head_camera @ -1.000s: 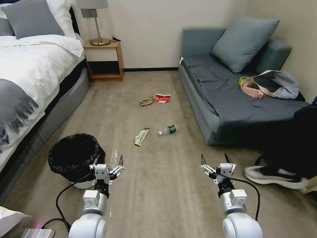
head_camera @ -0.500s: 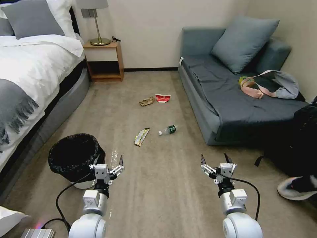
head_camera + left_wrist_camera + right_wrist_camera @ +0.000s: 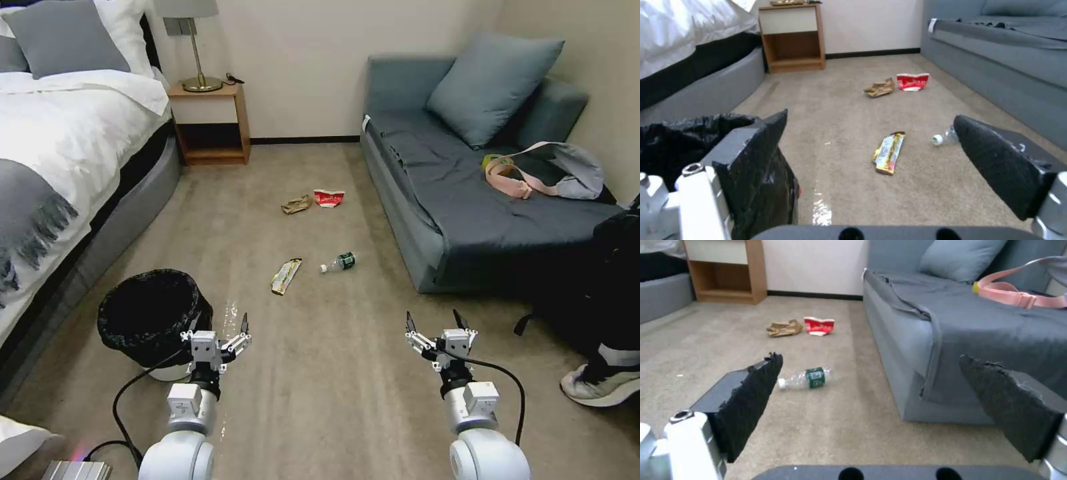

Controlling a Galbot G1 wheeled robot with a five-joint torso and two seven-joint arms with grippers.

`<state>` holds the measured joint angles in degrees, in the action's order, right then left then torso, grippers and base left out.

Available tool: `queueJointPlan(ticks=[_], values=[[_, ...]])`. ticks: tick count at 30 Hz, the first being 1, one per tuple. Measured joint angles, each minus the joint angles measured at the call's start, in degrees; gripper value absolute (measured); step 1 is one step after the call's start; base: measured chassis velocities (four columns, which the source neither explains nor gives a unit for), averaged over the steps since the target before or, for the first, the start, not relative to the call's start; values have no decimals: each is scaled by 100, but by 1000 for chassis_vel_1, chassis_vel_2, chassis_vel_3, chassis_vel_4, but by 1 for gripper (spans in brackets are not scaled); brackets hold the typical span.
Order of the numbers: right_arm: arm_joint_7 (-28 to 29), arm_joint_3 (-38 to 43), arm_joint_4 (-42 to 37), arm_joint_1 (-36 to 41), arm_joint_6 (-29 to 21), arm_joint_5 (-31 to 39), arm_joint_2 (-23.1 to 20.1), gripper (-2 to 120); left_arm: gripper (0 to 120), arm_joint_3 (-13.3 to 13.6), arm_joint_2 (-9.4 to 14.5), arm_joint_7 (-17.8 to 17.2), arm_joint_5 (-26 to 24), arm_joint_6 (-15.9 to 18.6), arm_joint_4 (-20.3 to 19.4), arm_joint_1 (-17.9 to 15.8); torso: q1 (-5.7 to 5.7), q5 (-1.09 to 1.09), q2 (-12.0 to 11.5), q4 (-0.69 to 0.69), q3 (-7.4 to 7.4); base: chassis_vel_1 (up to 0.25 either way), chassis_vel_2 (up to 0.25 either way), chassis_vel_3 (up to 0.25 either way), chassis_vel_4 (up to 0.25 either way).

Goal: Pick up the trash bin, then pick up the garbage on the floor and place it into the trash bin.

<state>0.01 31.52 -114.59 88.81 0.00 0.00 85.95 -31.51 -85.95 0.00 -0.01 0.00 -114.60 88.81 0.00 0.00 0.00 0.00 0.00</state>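
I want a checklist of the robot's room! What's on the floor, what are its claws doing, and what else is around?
Surface: beige carpet, a small shiny patch beside the bin.
Job's things: trash bin upright on the floor; snack wrapper, bottle, brown paper and red-and-white carton lying apart on the carpet.
Clutter: pink strap and tape roll on the sofa.
Grippers: left claw open, beside the bin; right claw open, empty.
Cables: black cable by the left arm.
Surroundings: bed, nightstand, sofa, a person's shoe.
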Motion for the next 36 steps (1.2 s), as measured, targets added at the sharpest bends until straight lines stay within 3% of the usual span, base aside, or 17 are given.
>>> queueJointPlan(ticks=[36], values=[[58,16,-57,51,-16,18,-12,100,100,24,-11,-55,7,51,-46,0,0,0,0,0,0,0,0,0,0]])
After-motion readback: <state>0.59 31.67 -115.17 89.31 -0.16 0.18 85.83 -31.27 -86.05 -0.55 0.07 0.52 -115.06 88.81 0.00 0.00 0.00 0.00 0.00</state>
